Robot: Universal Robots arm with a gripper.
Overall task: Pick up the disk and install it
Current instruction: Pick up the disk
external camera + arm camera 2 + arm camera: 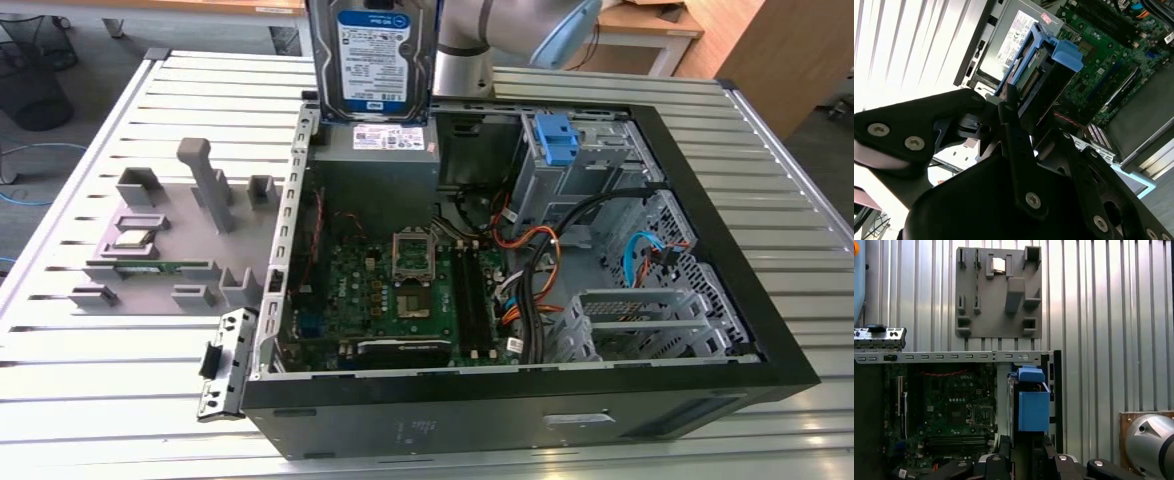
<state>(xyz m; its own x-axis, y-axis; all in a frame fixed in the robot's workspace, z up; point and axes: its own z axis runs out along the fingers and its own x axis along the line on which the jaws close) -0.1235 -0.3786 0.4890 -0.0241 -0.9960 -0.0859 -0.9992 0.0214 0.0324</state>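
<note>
Just out of frame beyond the top centre of the exterior view, the black gripper point(1004, 102) clamps the silver, blue-bracketed hard disk point(380, 55) upright above the grey power-supply box point(378, 140); tilted, it could snag the black case rim point(534, 388).

Metal disk point(376, 55), seemingly plastic bracket point(1034, 411); ribbed metal table point(107, 365).
</note>
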